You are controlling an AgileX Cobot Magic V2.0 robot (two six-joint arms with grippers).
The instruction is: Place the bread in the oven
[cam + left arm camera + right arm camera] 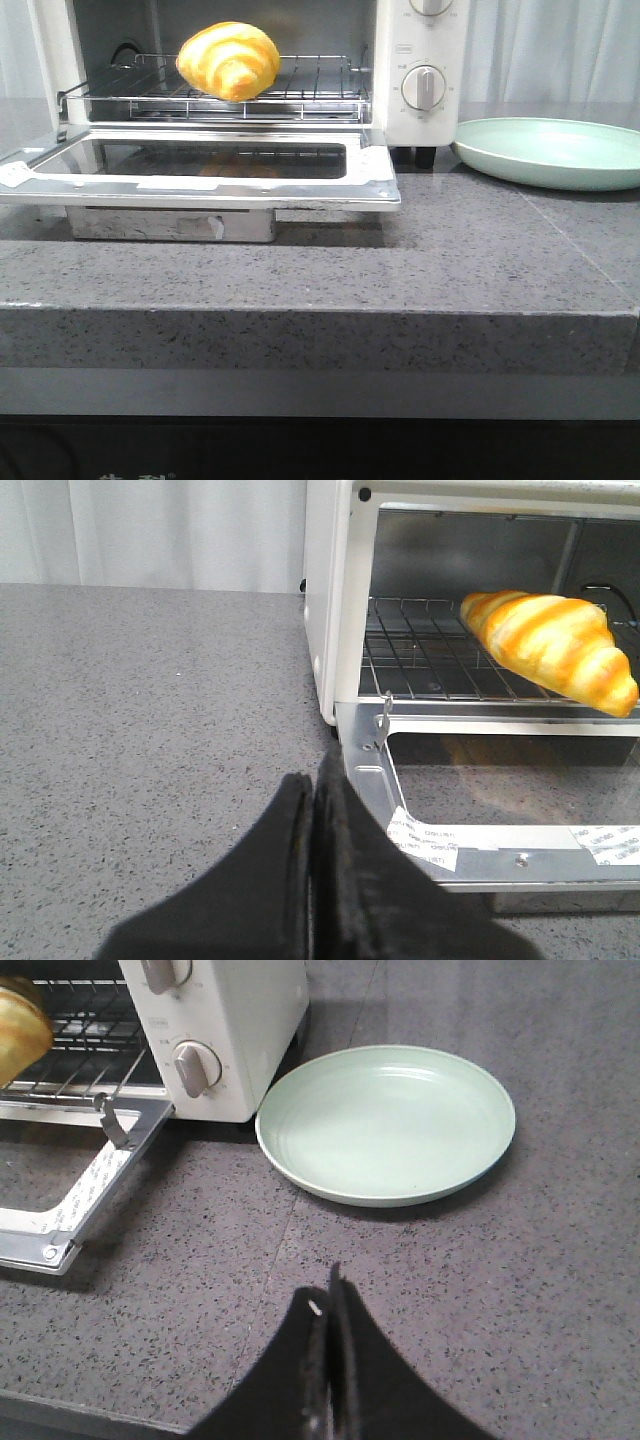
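Golden bread [229, 60] sits on the wire rack [310, 92] inside the oven [425, 70] | door [200, 178] hangs open, shutting it may remain | plate [388, 1122] bare | left gripper [312, 810] and right gripper [328, 1310] both pressed together, holding nothing

Glossy bread [229, 60], chromed wire rack [300, 85], speckled matt stone counter [400, 270], smooth plate [388, 1123]

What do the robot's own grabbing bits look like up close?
Only the tips show. The left gripper has two matte black jaws, broad at the base and tapering to a narrow end. The right gripper looks the same, with a small pale speck near its tip. No cables or markings are visible.
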